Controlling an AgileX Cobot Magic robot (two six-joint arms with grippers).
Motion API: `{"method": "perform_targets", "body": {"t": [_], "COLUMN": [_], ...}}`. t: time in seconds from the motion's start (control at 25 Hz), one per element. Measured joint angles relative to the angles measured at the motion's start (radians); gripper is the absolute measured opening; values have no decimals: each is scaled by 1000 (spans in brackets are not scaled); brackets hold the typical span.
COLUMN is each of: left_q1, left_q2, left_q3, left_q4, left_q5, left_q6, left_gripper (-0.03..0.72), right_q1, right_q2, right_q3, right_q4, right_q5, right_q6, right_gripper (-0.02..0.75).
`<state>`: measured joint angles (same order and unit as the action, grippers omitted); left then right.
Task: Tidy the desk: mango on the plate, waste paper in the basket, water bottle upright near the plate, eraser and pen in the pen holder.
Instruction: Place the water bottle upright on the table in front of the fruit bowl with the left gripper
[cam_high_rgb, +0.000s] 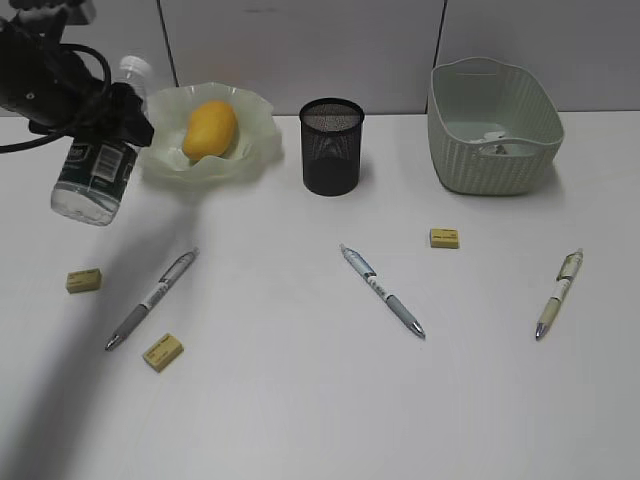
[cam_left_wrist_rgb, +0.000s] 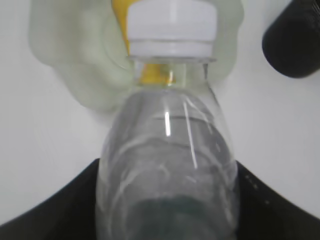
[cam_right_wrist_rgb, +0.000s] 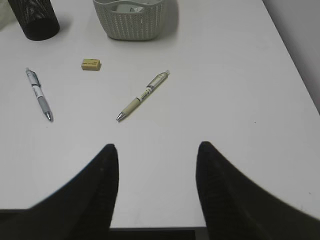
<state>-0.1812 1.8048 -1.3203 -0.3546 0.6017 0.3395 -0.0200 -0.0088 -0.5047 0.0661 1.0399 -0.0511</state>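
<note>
Currently: left claw (cam_high_rgb: 95, 125) grips bottle (cam_high_rgb: 97, 170), tilted, lifted off counter (cam_high_rgb: 300, 400) beside plate (cam_high_rgb: 255, 150) holding mango (cam_high_rgb: 210, 130). Right claw (cam_right_wrist_rgb: 156, 165) open, empty. Paper (cam_high_rgb: 497, 145) in basket (cam_high_rgb: 455, 160).

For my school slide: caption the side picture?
Left gripper holds the water bottle beside the plate with the mango.
</note>
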Motion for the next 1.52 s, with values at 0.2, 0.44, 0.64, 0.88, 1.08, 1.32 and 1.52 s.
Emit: {"method": "perform_targets", "body": {"t": [0.2, 0.44, 0.64, 0.88, 1.08, 1.32, 1.52], "left_q1": [0, -9, -53, -62, -62, -28, -20], "left_q2": [-67, -81, -81, -76, 5, 122, 198], "left_q3": [178, 379, 530, 656, 659, 660, 632], "left_q4": [-11, -33, -5, 182, 310, 431, 456], "left_q5": [-316, -677, -994, -1361, -1548, -1733, -1758], "left_q6": [-4, -4, -97, -340, -396, -400, -403], "left_gripper": [517, 517, 517, 516, 516, 516, 516], "right_q1": [0, 0, 0, 0, 0, 0, 0], "right_q2": [0, 0, 0, 0, 0, 0, 0], "right_q3": [0, 0, 0, 0, 0, 0, 0], "right_q4": [0, 0, 0, 0, 0, 0, 0], "right_q5": [1, 0, 0, 0, 0, 0, 0], "right_q6": [0, 0, 1, 1, 1, 1, 1], "right_gripper": [404, 404, 404, 404, 404, 404, 404]}}
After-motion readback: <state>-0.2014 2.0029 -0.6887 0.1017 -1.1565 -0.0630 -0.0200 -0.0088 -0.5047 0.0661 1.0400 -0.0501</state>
